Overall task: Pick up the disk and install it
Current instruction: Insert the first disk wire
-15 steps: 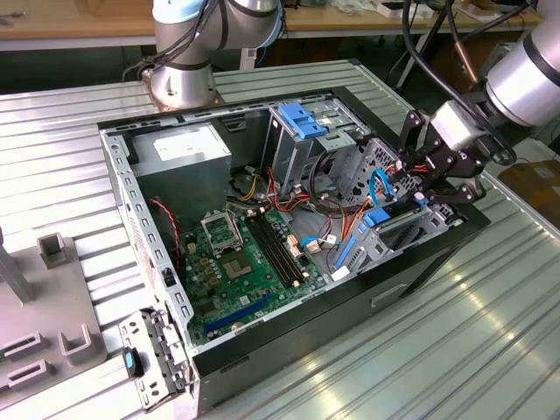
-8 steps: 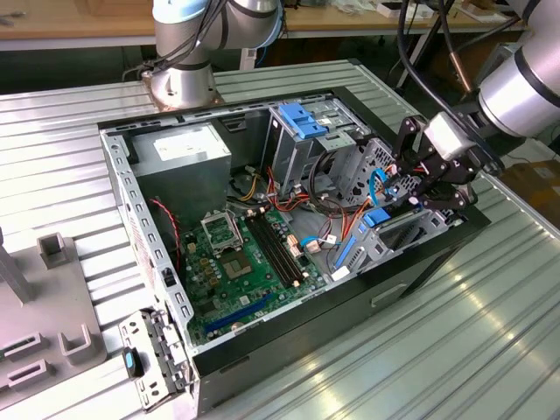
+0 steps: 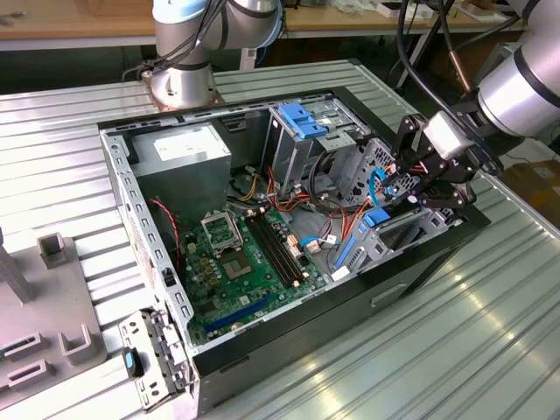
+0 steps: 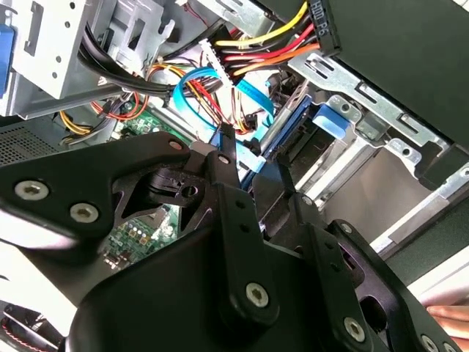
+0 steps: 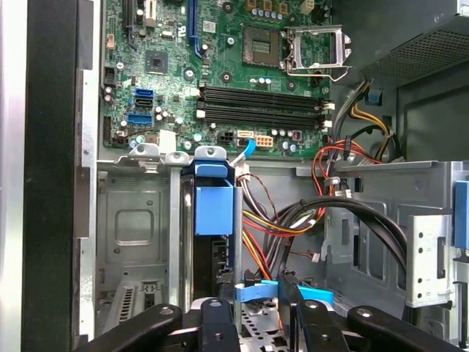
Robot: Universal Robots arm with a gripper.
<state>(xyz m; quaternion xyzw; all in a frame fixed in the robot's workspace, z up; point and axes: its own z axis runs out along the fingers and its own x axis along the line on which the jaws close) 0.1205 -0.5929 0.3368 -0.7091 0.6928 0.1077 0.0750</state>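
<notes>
The disk, grey metal in a bright blue carrier, stands on edge in a slot of the metal drive cage at the front of the open computer case. In the exterior view the disk shows as a blue piece at the case's corner on the exterior view's right, and its blue tab sits at the cage mouth. My black gripper hovers just behind the disk's rear end, open by a narrow gap. A thin blue cable runs between the fingertips. The gripper hangs over that corner.
A green motherboard covers the case floor, with a power supply behind it. A tall bay topped by a blue bracket rises close by. Red, yellow and black cables crowd beside the cage. Another arm's base and grey fixtures stand on the ribbed table.
</notes>
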